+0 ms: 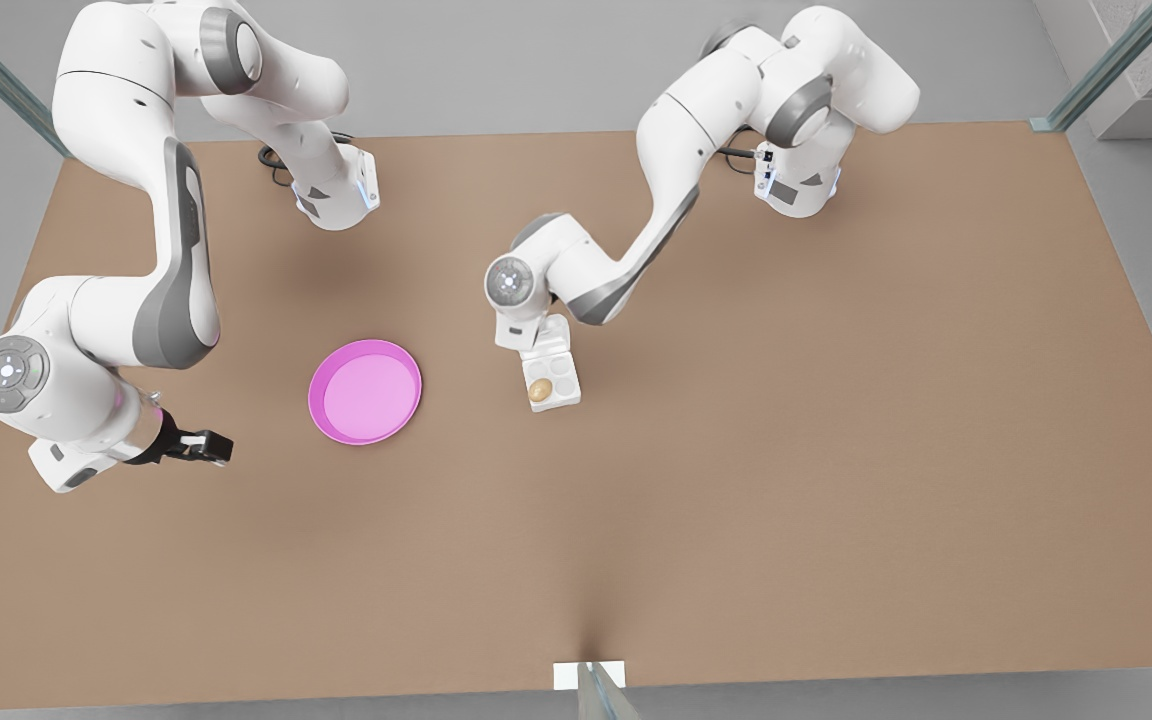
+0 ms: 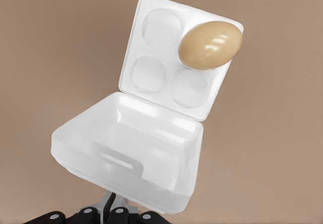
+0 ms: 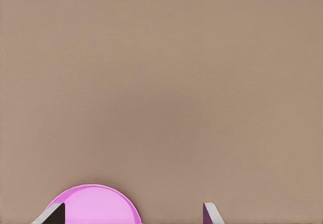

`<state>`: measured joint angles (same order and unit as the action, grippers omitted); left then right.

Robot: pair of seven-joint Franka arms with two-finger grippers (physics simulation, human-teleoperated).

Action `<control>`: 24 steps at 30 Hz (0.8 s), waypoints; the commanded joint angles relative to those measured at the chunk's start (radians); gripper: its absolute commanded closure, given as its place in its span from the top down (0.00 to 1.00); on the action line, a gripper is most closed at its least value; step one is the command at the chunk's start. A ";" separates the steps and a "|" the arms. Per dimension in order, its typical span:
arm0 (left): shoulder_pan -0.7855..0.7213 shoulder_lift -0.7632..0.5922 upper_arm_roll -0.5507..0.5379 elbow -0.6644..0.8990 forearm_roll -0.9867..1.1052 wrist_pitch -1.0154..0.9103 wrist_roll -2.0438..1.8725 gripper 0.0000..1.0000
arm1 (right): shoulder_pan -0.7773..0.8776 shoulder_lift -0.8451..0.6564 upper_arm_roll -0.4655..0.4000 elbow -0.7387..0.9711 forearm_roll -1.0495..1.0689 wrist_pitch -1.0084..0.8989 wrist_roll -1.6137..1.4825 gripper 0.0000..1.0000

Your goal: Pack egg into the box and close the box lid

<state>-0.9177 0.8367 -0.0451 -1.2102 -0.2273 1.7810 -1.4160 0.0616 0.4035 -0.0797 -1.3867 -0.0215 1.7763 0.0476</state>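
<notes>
The pink plate and the box stand well apart, bare table between and beyond

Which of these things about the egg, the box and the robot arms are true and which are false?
1. The egg sits in one cup of the box. True.
2. The box lid is shut over the egg. False: it stands open, and three cups are bare.
3. The pink plate has the egg on it. False: nothing lies on the plate.
4. The left gripper is right by the box lid. True.
5. The right gripper holds the box. False: its fingers are open, it holds nothing and waits near the plate.
</notes>
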 commanded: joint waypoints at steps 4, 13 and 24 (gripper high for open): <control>0.003 0.005 0.005 0.018 0.002 0.000 0.022 0.25 | 0.003 0.000 0.002 0.000 0.000 -0.002 0.000 1.00; 0.031 0.067 0.039 0.110 0.010 0.067 0.054 0.25 | 0.004 -0.002 0.003 0.002 0.000 -0.005 0.015 1.00; 0.675 -0.590 0.260 0.032 0.108 -0.416 1.226 1.00 | -0.011 -0.011 -0.002 0.040 0.002 -0.015 0.005 1.00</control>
<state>-0.2394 0.2490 0.2124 -1.2195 -0.1620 1.4178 -0.1635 0.0414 0.3800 -0.0813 -1.3489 -0.0186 1.7596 0.0508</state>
